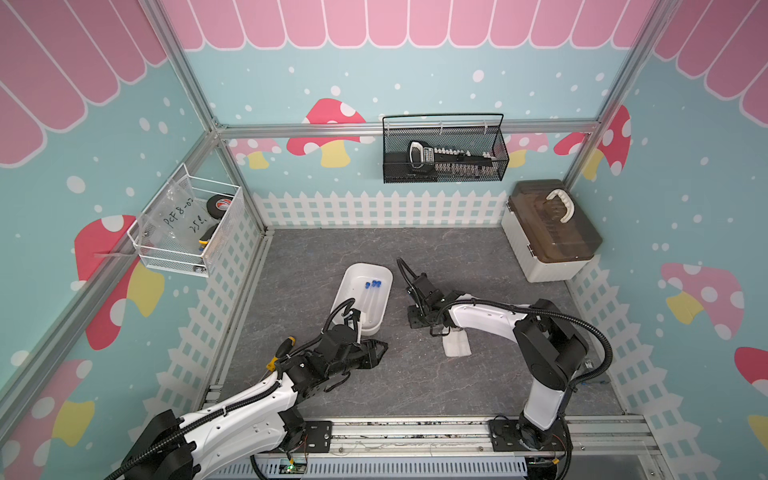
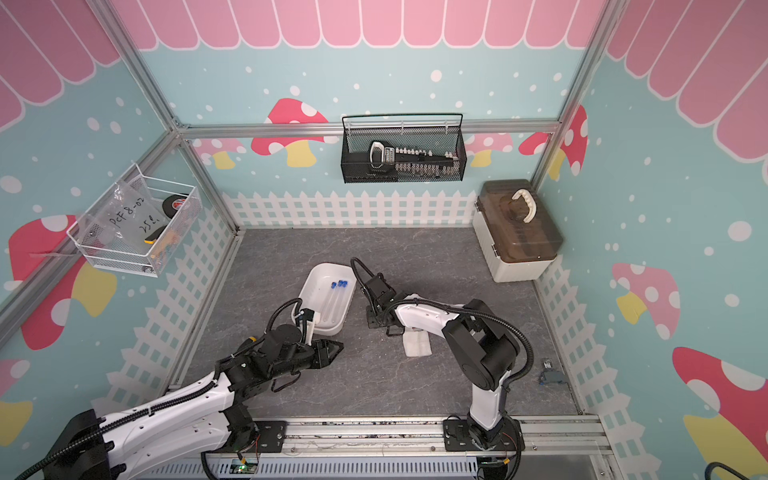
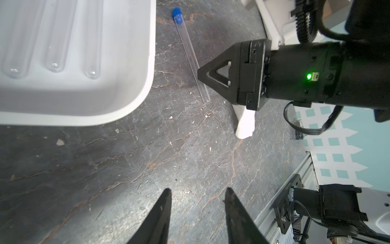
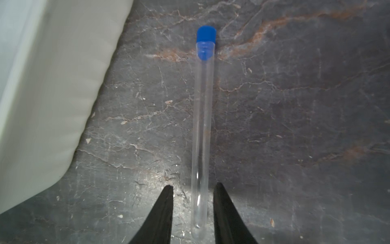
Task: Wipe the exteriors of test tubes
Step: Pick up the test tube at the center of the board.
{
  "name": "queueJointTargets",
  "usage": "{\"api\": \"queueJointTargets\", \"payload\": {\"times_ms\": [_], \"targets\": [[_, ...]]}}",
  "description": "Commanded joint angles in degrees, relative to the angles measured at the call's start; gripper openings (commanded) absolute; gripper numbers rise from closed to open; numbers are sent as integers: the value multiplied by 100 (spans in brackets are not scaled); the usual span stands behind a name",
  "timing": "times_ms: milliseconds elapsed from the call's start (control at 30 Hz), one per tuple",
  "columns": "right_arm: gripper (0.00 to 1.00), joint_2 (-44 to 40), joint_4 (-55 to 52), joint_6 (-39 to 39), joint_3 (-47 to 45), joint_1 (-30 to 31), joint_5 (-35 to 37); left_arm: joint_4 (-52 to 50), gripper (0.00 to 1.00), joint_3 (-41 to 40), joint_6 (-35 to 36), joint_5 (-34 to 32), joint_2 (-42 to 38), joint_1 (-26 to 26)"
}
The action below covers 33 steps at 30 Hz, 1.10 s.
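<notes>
Wiping is being judged unfinished: one clear blue-capped test tube point(image 4: 202, 126) is being straddled, ungripped, by right gripper's point(image 4: 193, 187) parted jaws; left gripper's point(image 3: 197, 191) jaws apart, empty.

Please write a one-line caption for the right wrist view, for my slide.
Open right gripper straddles the round end of a blue-capped tube lying on the table beside the tray.
</notes>
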Motion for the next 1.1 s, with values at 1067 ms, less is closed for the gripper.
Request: {"api": "queueJointTargets", "payload": {"times_ms": [1067], "targets": [[12, -3500, 783, 641, -2626, 32, -1247, 1155, 53, 1138, -389, -102, 1630, -12]]}}
